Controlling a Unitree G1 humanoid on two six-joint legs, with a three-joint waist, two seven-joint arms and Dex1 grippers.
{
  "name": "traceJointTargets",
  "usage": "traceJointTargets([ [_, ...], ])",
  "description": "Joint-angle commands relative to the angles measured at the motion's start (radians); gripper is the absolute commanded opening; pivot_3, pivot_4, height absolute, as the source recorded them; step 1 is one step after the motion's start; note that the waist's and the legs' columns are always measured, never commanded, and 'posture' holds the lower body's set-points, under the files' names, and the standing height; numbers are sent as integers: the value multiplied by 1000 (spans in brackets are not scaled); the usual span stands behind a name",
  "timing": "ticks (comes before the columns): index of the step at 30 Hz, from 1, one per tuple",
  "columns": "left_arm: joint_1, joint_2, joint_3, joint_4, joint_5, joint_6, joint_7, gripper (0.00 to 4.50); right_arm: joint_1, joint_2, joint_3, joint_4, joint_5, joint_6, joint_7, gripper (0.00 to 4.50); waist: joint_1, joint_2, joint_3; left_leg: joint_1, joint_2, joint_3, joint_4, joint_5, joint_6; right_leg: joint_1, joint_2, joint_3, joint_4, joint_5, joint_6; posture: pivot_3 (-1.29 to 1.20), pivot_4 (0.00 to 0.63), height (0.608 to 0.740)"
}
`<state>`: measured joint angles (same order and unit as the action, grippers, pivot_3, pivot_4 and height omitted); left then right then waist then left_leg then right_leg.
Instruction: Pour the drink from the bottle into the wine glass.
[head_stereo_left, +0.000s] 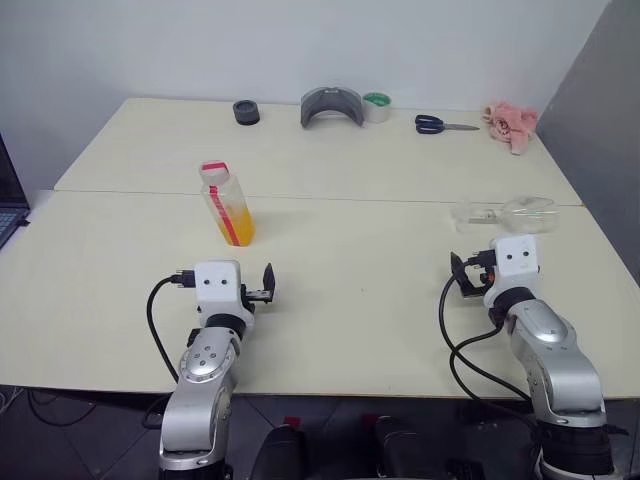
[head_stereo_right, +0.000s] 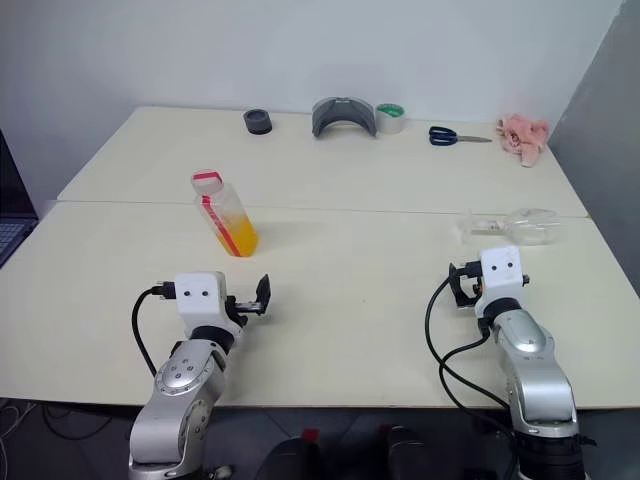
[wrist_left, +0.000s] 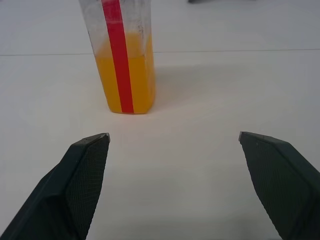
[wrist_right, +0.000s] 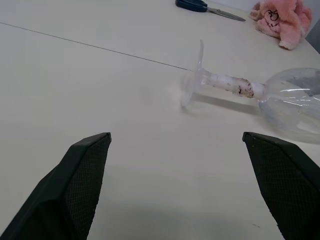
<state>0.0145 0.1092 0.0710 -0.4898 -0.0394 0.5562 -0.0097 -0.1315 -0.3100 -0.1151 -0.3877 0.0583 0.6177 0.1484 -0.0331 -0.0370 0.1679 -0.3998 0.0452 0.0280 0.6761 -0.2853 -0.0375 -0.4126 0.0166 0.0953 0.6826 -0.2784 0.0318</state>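
Upright bottle half-full of orange drink, wine glass toppled, both end effectors spread.

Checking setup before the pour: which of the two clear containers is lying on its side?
The wine glass, ahead of the right gripper: it lies on the table, foot toward the bottle. The bottle stands upright, capped, part full of orange drink.

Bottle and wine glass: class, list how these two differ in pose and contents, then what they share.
The small clear plastic bottle with a red stripe stands upright; the clear stemmed wine glass lies on its side. The bottle holds orange-yellow drink; the glass looks empty. The bottle is capped; the glass is open. Both are transparent and rest on the cream table.
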Motion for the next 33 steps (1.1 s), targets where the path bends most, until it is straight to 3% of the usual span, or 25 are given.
traceJointTargets([
  [1, -11, 15, 7, -50, 20, -17, 7, 4491, -7, -4, -4, -33, -9, -19, -4, 4500, 0, 0, 0, 0, 0, 0, 0, 0, 0, 0, 0, 0, 0, 0, 0, 0, 150, 740],
  [28, -3, 6, 16, -49, 19, -38, 12, 4491, -14, -17, -6, -27, -7, -26, 10, 4500, 0, 0, 0, 0, 0, 0, 0, 0, 0, 0, 0, 0, 0, 0, 0, 0, 150, 740],
  [33, -9, -2, 57, -42, 0, -34, 22, 4491, -65, -39, 6, -35, 73, -6, 116, 4500, -2, 0, 0, 0, 0, 0, 0, 0, 0, 0, 0, 0, 0, 0, 0, 0, 150, 740],
])
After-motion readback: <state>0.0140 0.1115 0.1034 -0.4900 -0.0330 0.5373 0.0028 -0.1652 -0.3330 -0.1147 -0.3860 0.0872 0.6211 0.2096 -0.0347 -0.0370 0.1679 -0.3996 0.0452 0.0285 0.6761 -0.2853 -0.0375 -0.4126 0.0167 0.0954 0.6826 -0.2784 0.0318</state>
